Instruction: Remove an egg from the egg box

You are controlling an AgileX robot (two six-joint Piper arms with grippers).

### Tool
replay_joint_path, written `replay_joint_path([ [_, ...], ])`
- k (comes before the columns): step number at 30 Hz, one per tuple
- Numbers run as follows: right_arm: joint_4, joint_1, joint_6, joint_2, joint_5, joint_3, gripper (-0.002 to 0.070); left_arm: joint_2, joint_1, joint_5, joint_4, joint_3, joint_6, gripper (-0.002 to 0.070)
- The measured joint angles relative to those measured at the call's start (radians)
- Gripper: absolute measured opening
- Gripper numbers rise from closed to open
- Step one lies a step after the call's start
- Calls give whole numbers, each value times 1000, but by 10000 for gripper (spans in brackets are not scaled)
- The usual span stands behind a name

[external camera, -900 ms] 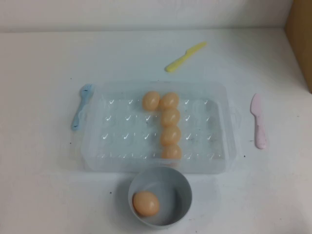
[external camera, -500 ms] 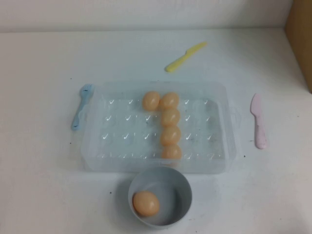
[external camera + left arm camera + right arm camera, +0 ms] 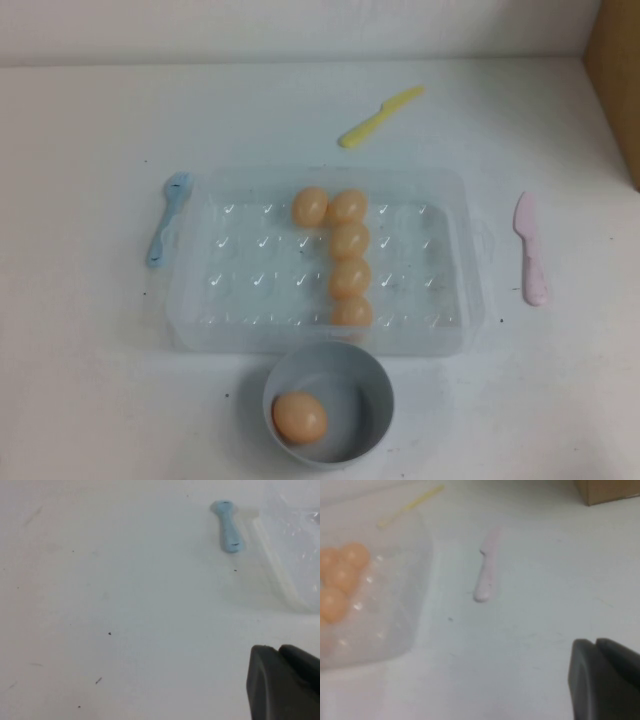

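The clear plastic egg box (image 3: 215, 290) lies mid-table and holds several light orange-tan eggs (image 3: 350, 240), one column plus one beside its far end. One more egg (image 3: 299, 417) lies in the round grey-blue bowl (image 3: 372, 385) just in front of the box. Neither gripper shows in the high view. My left gripper (image 3: 278, 648) is shut and empty over bare table, near the box's left corner (image 3: 292, 555). My right gripper (image 3: 596, 641) is shut and empty over bare table to the right of the box (image 3: 395, 605), where some eggs (image 3: 340, 577) show.
A blue fork (image 3: 165, 220) lies against the box's left side and also shows in the left wrist view (image 3: 229, 527). A pink knife (image 3: 531, 250) lies to the right of the box, a yellow knife (image 3: 380, 115) behind it. A cardboard box (image 3: 618, 80) stands at the far right.
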Motion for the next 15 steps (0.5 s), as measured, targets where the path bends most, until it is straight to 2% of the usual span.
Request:
replay_joint_path([
  [8,685,0,0,0,-134,0,-17,0,0,0,0,0,0,-4],
  [10,755,0,0,0,-149,0,-17,0,0,0,0,0,0,-4],
  [15,793,0,-60,0,-163,0,-17,0,0,0,0,0,0,-5],
])
